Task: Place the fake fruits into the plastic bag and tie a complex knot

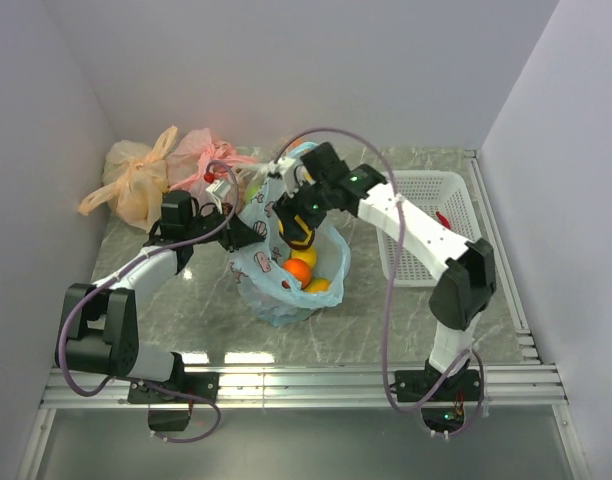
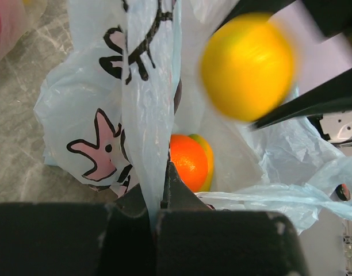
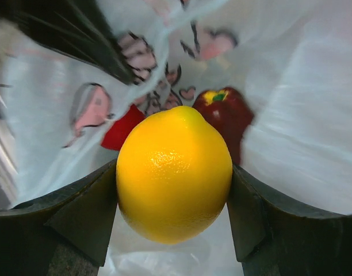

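Note:
The light blue plastic bag [image 1: 276,290] with pink cartoon prints stands open in the middle of the table. My left gripper [image 1: 244,234] is shut on its left edge and holds it up; in the left wrist view the film [image 2: 146,115] runs between the shut jaws of the gripper [image 2: 161,187]. My right gripper [image 1: 298,234] is shut on a yellow lemon [image 3: 173,172] just above the bag's mouth. The lemon looks blurred in the left wrist view [image 2: 248,66]. Inside the bag lie an orange ball [image 2: 186,161], a dark red apple [image 3: 229,115] and a red piece [image 3: 123,132].
A white plastic basket [image 1: 426,235] stands at the right with a small red thing [image 1: 443,218] in it. A peach-coloured bag [image 1: 136,180] and a pink bag [image 1: 201,150] sit at the back left. Walls close in on three sides.

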{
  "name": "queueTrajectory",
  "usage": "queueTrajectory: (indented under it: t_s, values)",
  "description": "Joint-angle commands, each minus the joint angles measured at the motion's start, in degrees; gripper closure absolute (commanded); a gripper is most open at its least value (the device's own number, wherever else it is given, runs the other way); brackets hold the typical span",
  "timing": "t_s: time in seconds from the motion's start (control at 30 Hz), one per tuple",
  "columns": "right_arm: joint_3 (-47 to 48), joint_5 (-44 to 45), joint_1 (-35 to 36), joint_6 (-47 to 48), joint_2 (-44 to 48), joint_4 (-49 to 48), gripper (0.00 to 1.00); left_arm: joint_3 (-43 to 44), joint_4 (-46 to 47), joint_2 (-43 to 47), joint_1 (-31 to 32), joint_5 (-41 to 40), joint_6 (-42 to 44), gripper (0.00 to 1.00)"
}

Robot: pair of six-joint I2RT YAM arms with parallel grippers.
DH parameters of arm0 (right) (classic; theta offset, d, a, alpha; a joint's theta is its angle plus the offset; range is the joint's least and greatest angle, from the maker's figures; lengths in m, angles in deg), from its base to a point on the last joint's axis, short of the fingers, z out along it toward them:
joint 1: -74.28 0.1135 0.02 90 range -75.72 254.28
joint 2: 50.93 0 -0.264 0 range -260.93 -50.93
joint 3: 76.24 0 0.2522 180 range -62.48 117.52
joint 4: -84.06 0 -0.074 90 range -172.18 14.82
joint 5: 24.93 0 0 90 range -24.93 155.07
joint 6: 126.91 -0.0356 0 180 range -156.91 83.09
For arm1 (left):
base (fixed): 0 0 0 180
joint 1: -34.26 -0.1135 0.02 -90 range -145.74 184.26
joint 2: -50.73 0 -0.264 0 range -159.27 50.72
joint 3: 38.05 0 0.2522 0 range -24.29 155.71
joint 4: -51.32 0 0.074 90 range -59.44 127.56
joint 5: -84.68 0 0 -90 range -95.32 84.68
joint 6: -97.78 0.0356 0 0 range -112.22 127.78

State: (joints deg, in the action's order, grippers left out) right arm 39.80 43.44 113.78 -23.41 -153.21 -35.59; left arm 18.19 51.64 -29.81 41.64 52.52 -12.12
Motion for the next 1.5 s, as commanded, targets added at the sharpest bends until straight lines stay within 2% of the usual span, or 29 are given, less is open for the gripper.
queueTrajectory:
  t_s: [0.0,0.07,0.1,0.13,0.17,0.37,0.47,0.53,0.63,0.73,0.8,0.97,1.07,1.17,1.2,1.23,1.37,1.43,1.47]
  values:
    - [-1.5,5.4,2.8,-0.1,-1.4,-2.8,0.65,2.8,2.3,-0.2,-0.4,2.9,-1.1,0.99]
    - [-1.8,6.6,4.3,-0.7,-3.1,-3.2,0.61,3.2,2.5,-0.5,-0.6,3.2,-1.4,0.99]
    - [-0.9,7.6,4.7,-1.2,-3.7,-2.4,0.36,3.4,2.6,-0.6,-0.6,3.2,-1.4,0.99]
    - [-0.3,7.7,5.1,-1.5,-4.3,-1.6,0.22,3.7,2.4,-0.7,-0.6,3.3,-1.4,0.98]
    - [0.3,7.3,5.1,-1.6,-4.3,-1.1,0.03,4.0,2.1,-0.7,-0.6,3.4,-1.2,0.98]
    - [3.9,1.1,3.7,-2.9,4.1,-1.1,0.01,4.9,0.9,-1.9,-0.8,4.5,0.2,0.95]
    - [6.5,-2.4,0.0,-3.9,7.5,-1.8,0.0,5.6,0.5,-2.6,-0.8,5.3,1.2,0.94]
    - [7.1,-4.6,-4.9,-5.1,10.0,-3.7,0.0,6.6,-1.5,-3.1,-0.9,5.4,3.3,0.94]
    - [4.7,-3.2,-11.8,-10.0,12.8,-10.8,0.01,7.8,-4.9,-3.7,-0.8,6.2,6.9,0.94]
    - [7.0,-0.6,-14.3,-10.1,9.1,-10.7,0.01,9.1,-7.0,-4.5,-0.8,6.9,9.1,0.94]
    - [10.4,-3.1,-15.4,-9.4,6.1,-7.5,0.01,10.0,-7.8,-5.5,-0.8,7.6,10.1,0.94]
    - [10.5,-9.2,-15.6,-10.7,0.5,-7.8,0.0,13.2,-12.6,-8.1,-0.8,9.0,15.1,0.91]
    - [11.0,-10.9,-15.5,-10.9,-2.8,-6.5,0.08,15.5,-13.9,-10.1,-0.9,9.0,17.3,0.91]
    - [9.9,-10.3,-15.7,-11.0,-3.9,-5.9,0.35,19.3,-17.9,-13.1,-0.8,8.8,22.2,0.91]
    - [8.0,-9.8,-15.9,-11.6,-3.5,-7.3,0.63,20.8,-21.4,-15.3,-0.8,8.5,25.8,0.9]
    - [6.9,-8.9,-16.0,-12.6,-2.5,-8.3,0.98,24.2,-26.1,-16.5,-1.0,8.1,29.5,0.86]
    - [5.9,-9.0,-16.4,-15.2,-0.1,-7.9,1.0,34.1,-33.5,-17.7,-1.6,7.5,36.4,0.64]
    - [4.3,-9.1,-16.7,-16.2,1.5,-8.1,1.0,38.2,-38.6,-14.2,-2.2,7.9,38.7,0.51]
    - [2.4,-8.8,-16.7,-16.4,1.8,-8.2,1.0,39.1,-41.1,-12.6,-2.2,8.0,42.5,0.45]
